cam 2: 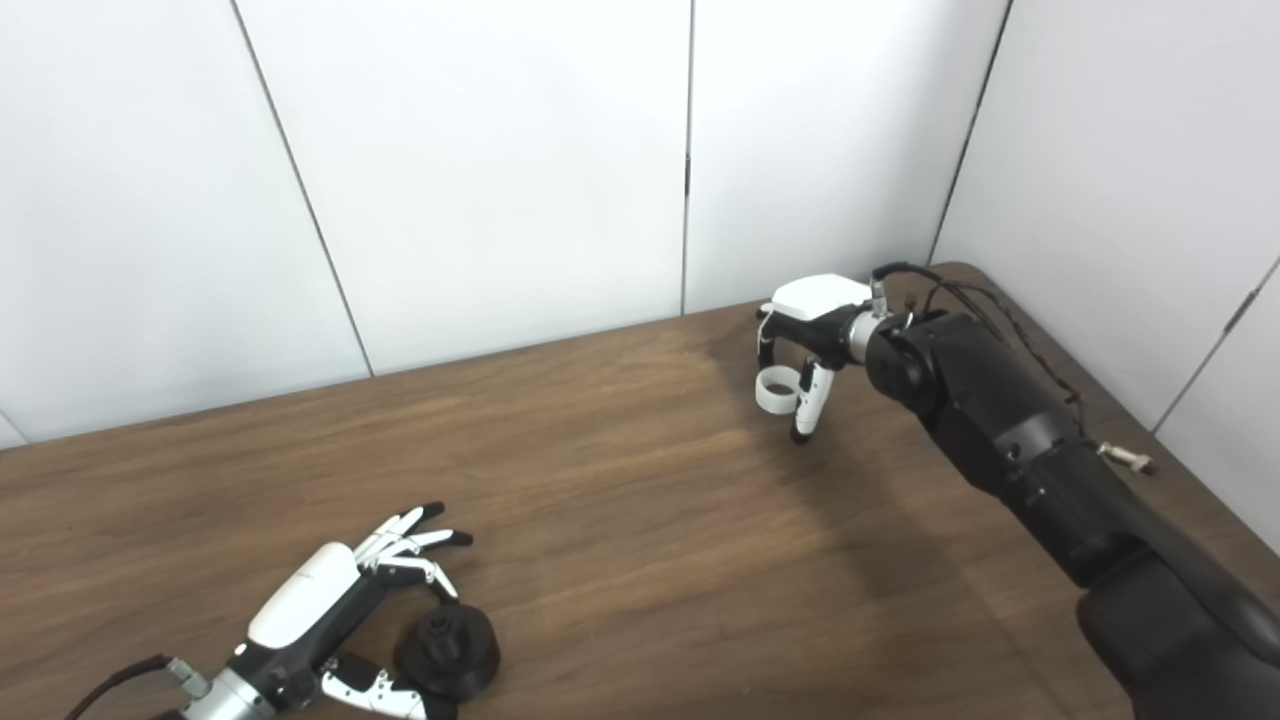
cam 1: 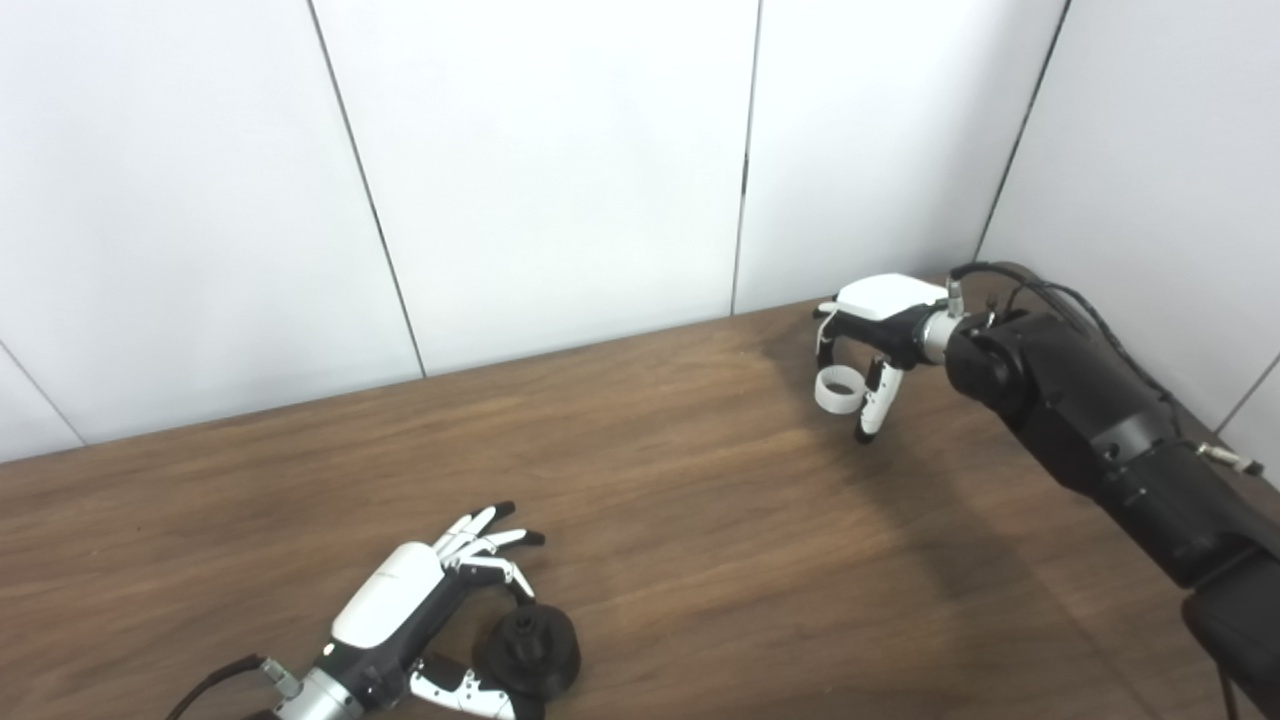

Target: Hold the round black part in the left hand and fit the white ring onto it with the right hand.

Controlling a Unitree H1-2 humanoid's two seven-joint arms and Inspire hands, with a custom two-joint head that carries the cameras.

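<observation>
The round black part (cam 1: 528, 652) is held in my left hand near the front left. The hand (cam 1: 400, 610) grips it: one curled finger touches its far edge and the thumb presses its near edge, while the other fingers stay stretched out. At the back right, my right hand (cam 1: 868, 330) hangs palm down a little above the table. It pinches the white ring (cam 1: 838, 390) between the thumb and a finger. The ring's opening faces upward.
White wall panels (cam 1: 560, 180) close off the table's back edge and right side. Cables (cam 2: 1000, 310) run along the right forearm, and a small metal plug (cam 2: 1125, 458) sticks out from the arm. Bare wood stretches between the two hands.
</observation>
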